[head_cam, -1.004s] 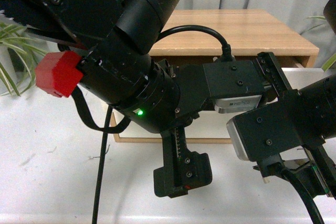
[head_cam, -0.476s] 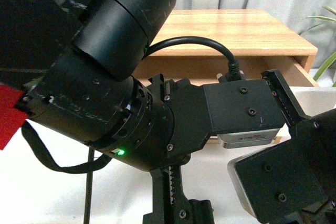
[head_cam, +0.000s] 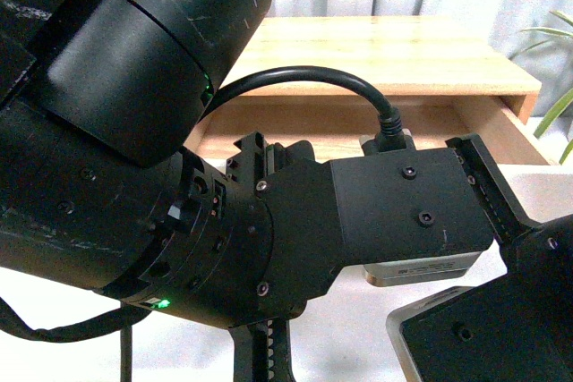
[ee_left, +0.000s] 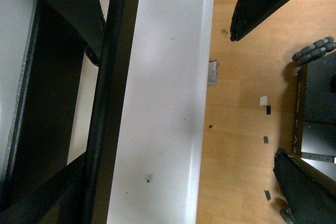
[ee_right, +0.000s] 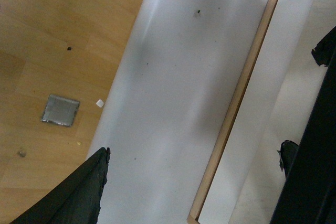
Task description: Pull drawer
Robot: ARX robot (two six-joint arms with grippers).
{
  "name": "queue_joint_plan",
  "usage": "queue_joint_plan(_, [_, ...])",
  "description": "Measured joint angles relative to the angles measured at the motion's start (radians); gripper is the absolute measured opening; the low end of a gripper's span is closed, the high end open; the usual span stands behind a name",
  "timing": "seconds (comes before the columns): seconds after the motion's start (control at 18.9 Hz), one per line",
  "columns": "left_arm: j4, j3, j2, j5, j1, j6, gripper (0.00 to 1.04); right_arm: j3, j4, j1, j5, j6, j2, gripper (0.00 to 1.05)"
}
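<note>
In the left wrist view the drawer's long black bar handle [ee_left: 105, 103] runs along a white front [ee_left: 16, 77]. My left gripper [ee_left: 173, 198] is open, with one finger [ee_left: 304, 187] far from the bar over the wooden floor, and nothing is held. In the front view my left arm [head_cam: 134, 176] hides the drawer front. Only a strip of the drawer's light wood inside [head_cam: 492, 127] shows under the cabinet top [head_cam: 394, 51]. My right gripper [ee_right: 184, 182] is open above the white table [ee_right: 168, 77], with its fingers [ee_right: 68, 192] wide apart.
A white panel with a light wood border [ee_right: 231, 108] lies beside the right gripper. Beyond the table edge is wooden floor [ee_left: 241, 103] with a metal plate [ee_right: 60, 109]. Plant leaves [head_cam: 546, 42] stand at the right of the cabinet.
My left arm has come closer to the front camera and fills more of that view. The red block and the white cabinet front below are now hidden.
</note>
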Motion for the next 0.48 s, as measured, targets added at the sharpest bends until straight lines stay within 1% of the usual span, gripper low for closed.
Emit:
queue_joint_plan(0.26, [-0.002,-0.002,-0.013,0.011,0.01,-0.021,0.98,0.007,-0.009,-0.009,-0.023,0.024,-0.006,0.98])
queue_joint_plan(0.48, [-0.039,-0.004,-0.043,0.021,0.019,-0.034,0.98,0.026,-0.072,-0.016,-0.059,0.011,-0.053,0.98])
